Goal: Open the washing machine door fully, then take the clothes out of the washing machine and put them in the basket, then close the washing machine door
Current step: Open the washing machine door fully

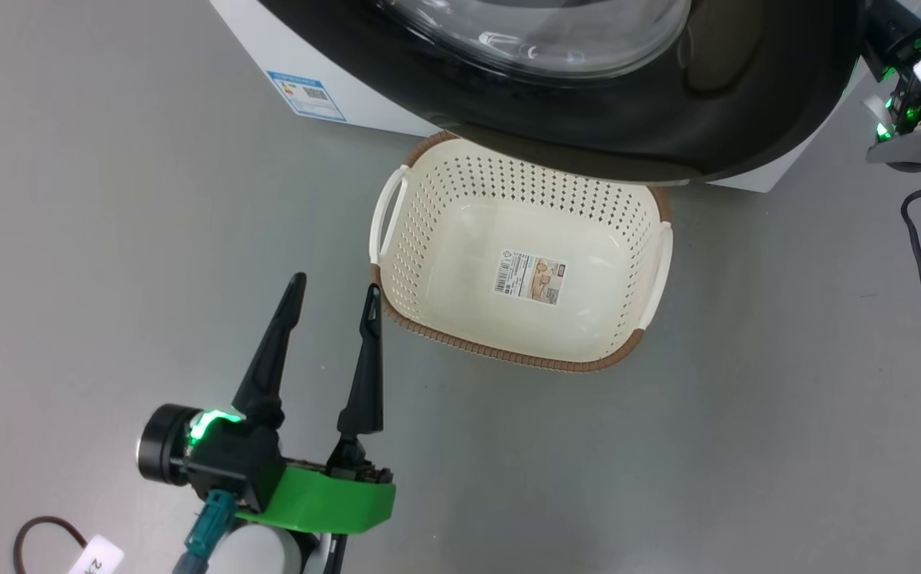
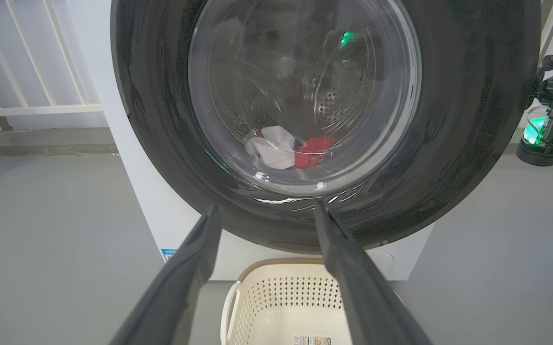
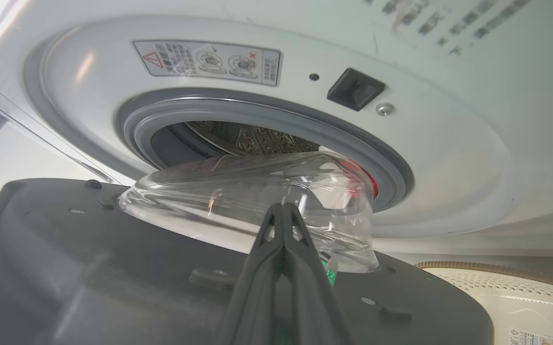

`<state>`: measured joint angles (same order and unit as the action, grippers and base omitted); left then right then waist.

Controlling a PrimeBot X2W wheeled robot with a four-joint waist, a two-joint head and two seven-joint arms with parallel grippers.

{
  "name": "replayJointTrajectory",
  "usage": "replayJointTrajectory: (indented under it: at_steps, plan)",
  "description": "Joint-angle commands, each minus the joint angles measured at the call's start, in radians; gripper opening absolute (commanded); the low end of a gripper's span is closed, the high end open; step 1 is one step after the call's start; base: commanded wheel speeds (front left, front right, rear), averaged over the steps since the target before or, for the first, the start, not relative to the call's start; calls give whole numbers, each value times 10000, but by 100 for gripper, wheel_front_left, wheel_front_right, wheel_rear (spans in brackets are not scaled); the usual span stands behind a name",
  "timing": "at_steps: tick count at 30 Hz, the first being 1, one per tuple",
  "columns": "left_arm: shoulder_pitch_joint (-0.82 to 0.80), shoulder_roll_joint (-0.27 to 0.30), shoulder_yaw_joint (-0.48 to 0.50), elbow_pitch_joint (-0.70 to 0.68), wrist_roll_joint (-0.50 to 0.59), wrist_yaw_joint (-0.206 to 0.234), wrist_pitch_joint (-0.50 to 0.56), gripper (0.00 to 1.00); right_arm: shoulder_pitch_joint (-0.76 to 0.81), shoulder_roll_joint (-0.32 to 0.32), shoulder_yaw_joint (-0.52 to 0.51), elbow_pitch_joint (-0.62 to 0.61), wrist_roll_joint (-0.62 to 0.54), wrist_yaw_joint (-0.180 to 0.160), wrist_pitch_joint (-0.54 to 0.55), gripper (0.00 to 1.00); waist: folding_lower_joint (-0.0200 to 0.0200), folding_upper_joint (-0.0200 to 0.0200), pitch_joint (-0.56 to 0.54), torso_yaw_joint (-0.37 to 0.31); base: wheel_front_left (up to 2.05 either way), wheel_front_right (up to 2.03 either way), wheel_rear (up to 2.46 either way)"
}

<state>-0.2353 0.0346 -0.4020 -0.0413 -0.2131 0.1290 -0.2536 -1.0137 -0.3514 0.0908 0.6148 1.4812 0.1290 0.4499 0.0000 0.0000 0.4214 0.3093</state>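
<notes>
Left tool (image 1: 335, 283) gapes empty, right tool (image 3: 282, 211) pinched shut; paper label (image 1: 529, 277) in basket (image 1: 508, 351) unreadable.

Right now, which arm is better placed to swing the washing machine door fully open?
Probably the right. The shut right tool is on the inner side of the door, between it and the washing machine, so it could push outward. The open left tool hangs beside the basket, out front.

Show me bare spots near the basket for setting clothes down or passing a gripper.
Free: the basket interior, bare except its label; grey floor left of it, bordered by the left gripper and washing machine; floor on its right up to the cables. Crowded: the washing machine door overhangs the basket's far rim, with the shut right gripper behind it.
</notes>
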Motion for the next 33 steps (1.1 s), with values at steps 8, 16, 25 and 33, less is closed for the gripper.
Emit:
replayJointTrajectory:
  at_steps: [8,16,25,33]
  plan:
    - [40,156,449,-285,8,129,-82,100,900,334,345,-1471,243,17,376,0,0,0,-193,-36,0,0,0]
    - [164,156,558,-266,-4,143,-82,100,1852,295,477,-2315,317,17,664,0,0,0,-619,76,0,0,0]
    - [410,156,708,-307,-26,171,-82,100,3012,290,615,-3403,447,17,1076,0,0,0,-1134,340,0,0,0]
    - [658,156,913,-335,63,144,-82,100,4259,294,732,-4538,495,17,1381,0,0,0,-1497,509,0,0,0]
